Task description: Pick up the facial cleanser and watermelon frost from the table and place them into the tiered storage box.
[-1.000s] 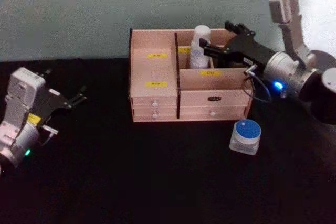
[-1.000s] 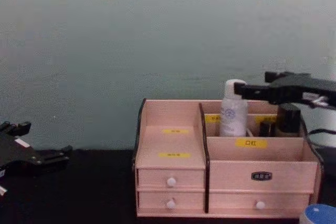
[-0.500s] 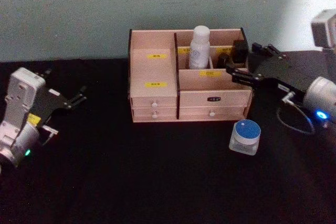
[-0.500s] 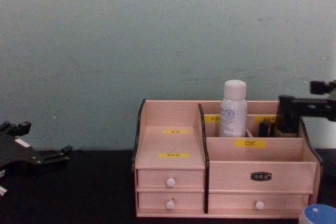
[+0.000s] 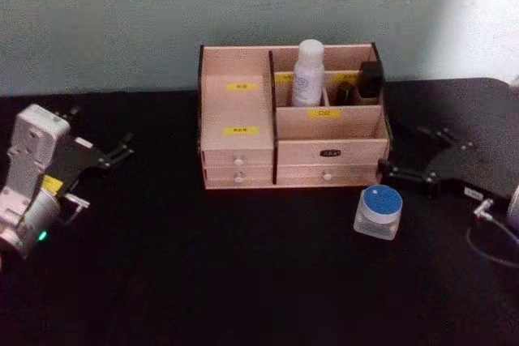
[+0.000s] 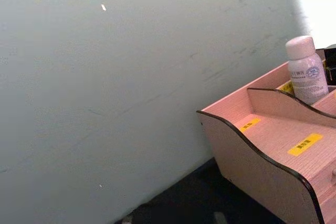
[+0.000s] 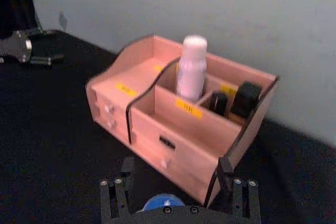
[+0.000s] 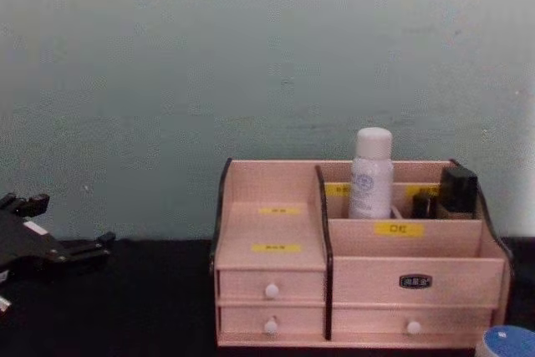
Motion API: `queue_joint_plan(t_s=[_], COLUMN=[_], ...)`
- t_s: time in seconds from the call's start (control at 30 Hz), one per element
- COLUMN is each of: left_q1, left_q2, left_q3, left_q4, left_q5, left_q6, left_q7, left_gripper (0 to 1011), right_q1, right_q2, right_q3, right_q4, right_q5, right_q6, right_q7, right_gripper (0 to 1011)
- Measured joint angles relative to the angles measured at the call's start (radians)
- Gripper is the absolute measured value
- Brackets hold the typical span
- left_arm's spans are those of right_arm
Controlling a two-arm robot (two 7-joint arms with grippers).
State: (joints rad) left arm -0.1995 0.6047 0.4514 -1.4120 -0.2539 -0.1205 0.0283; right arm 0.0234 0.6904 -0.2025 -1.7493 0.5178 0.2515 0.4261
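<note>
The tiered storage box stands at the table's middle back, also in the chest view and right wrist view. A white bottle with a pale cap stands upright in its rear compartment. A black boxy item sits beside it. I cannot tell which is the facial cleanser or the watermelon frost. My right gripper hangs open and empty to the right of the box, well above the table. My left gripper rests open at far left.
A clear jar with a blue lid stands on the black table in front of the box's right corner, close to my right gripper. A pale wall runs behind the box. Open black tabletop lies in front and to the left.
My right gripper has drawn back from over the box's rear compartment, moving right and slightly down to above the table beside the box. The white bottle stays standing in the box. The left arm is still.
</note>
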Motion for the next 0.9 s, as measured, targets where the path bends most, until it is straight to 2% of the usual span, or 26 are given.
queue_joint_plan(t_s=[0.17, 0.4, 0.9], left_q1=[0.000, 0.000, 0.000], left_q2=[0.000, 0.000, 0.000], left_q3=[0.000, 0.000, 0.000], left_q4=[0.000, 0.000, 0.000], left_q5=[0.000, 0.000, 0.000], left_q6=[0.000, 0.000, 0.000], left_q7=[0.000, 0.000, 0.000], left_gripper=[1002, 1001, 1001], right_q1=[-0.015, -0.001, 0.038], right_q2=[0.013, 0.022, 0.014], right_q3=[-0.008, -0.045, -0.101], right_q4=[0.000, 0.025, 0.090], right_q5=[0.015, 0.016, 0.001], right_q6=[0.028, 0.065, 0.086], right_q7=[-0.008, -0.017, -0.012], right_gripper=[1003, 1002, 1002])
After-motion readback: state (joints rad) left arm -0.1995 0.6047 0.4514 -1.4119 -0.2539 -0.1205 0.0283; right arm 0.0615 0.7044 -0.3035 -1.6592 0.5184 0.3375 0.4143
